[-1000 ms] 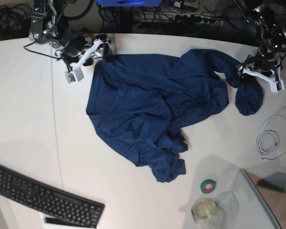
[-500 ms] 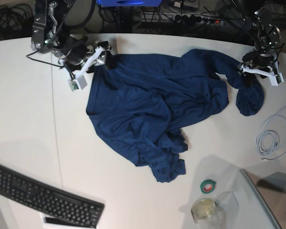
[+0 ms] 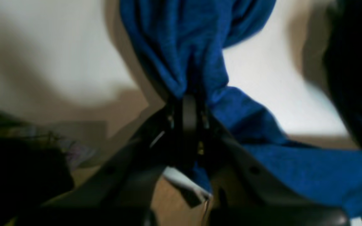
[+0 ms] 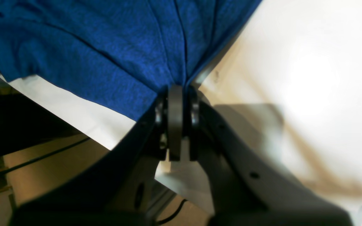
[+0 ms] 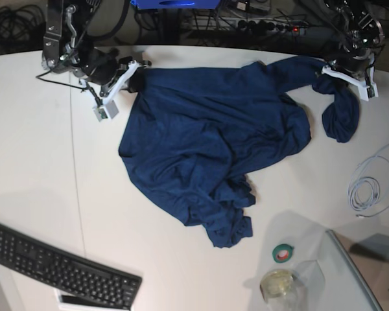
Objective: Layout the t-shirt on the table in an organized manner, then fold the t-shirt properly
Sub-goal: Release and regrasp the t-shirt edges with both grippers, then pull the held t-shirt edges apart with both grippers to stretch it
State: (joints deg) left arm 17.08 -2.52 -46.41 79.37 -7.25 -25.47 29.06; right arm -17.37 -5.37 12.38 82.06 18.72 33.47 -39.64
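Tabletop (image 5: pixel 32 162): white, smooth, curved along its far edge, with one thin dark seam line running front to back on the base view's left side. Behind the far edge, a dark strip of cables and a power strip with a red light. Near edge, left: black keyboard (image 5: pixel 61 267). Near edge, right: green roll of tape (image 5: pixel 284 253), clear round container (image 5: pixel 279 283), and the corner of a clear sheet. Right side: coil of pale cable (image 5: pixel 368 186). T-shirt (image 5: pixel 211 146): dark navy, plain, lying crumpled over the middle and far part of the tabletop; its upper edge is stretched across the far side between the two arms, so its long axis there runs left to right, while the bulk sags toward the near edge and ends in a bunched, wrinkled tail near the middle. One end hangs in a rounded fold below the arm at the base view's right. Left pincer (image 3: pixel 189 103): clamped tight on a gathered bunch of the cloth, folds fanning out from the tips. Right pincer (image 4: pixel 176 94): likewise closed on the edge of the cloth, creases radiating from the grip, bare white surface beside it.
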